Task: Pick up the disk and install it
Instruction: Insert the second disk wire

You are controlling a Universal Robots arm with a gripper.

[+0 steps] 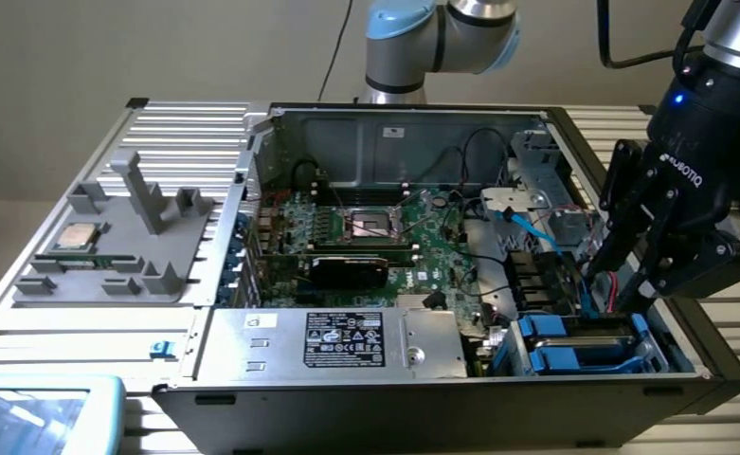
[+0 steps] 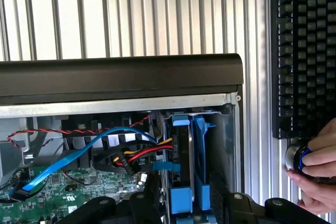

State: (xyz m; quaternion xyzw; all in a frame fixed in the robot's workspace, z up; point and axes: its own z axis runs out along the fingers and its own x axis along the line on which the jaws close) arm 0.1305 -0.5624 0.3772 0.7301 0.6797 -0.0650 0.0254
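**Ana:** Blue plastic is what catches my eye first. Where is the disk [image 1: 581, 343] sitting?

**Ben:** Down in the drive bay at the front corner of the open computer case [image 1: 383, 123], on the exterior view's right. Its blue carrier stands on edge in the bay, next to the big silver box with the black label [image 1: 344, 339]. From the wrist camera the disk [image 2: 184, 166] shows as blue rails running up the slot, with red, yellow and black wires [image 2: 149, 153] plugged in beside it.

**Ana:** And the pincer [image 1: 648, 275]?

**Ben:** It hangs just above that bay, black fingers pointing down at the disk. The wrist camera shows the two fingers [image 2: 152, 192] standing either side of the blue rails, and a gap shows between each finger and the carrier. So the jaws are spread and I see nothing clamped in them.

**Ana:** What else is inside the case?

**Ben:** A green motherboard [image 1: 383, 232] across the floor of it, and a flat blue cable [image 2: 79, 156] curving over the board toward the bay.

**Ana:** Outside the case?

**Ben:** The slatted metal table [image 1: 180, 128] carries a grey fixture [image 1: 123, 242] on the exterior view's left, with a small square silver chip [image 1: 81, 234] on it. In the wrist view a black keyboard [image 2: 304, 51] lies past the case, and a person's hand [image 2: 317, 169] grips a round knob [image 2: 296, 157].
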